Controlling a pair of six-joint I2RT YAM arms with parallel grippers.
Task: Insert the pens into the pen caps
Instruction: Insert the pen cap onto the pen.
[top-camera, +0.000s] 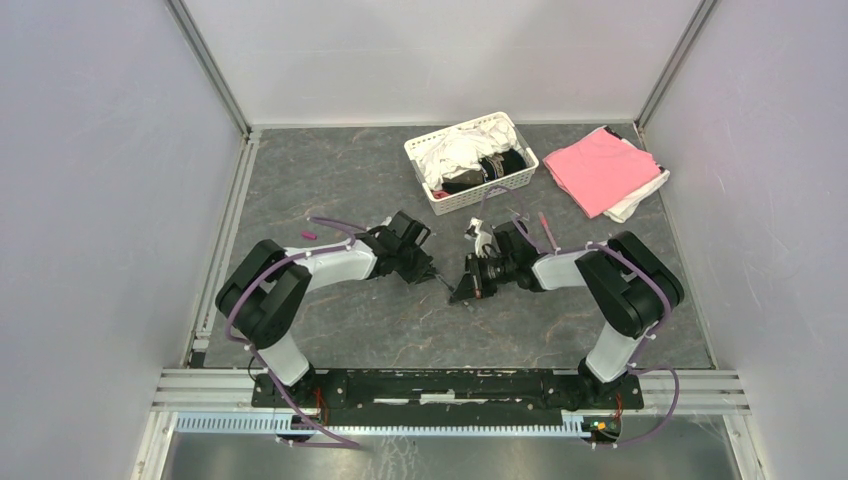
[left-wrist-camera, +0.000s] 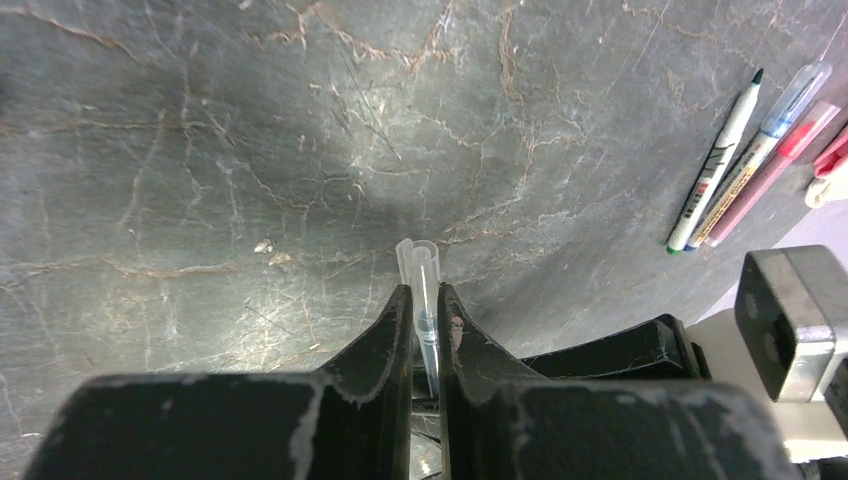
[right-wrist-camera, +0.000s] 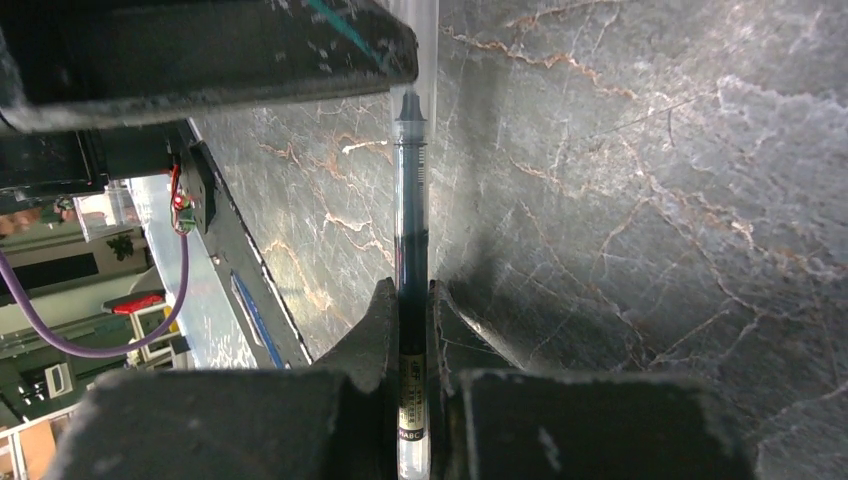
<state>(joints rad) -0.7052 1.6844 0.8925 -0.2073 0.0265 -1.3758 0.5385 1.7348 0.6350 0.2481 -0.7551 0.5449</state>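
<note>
While left hand pinches clear cap, right hand pinches dark pen, tip in cap mouth.

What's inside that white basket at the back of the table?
The basket holds crumpled white cloth and something dark; whatever lies underneath them is covered.

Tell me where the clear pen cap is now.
In the left wrist view, the clear cap is pinched in the left gripper, at mid-table, facing the dark pen held in the right gripper.
</note>
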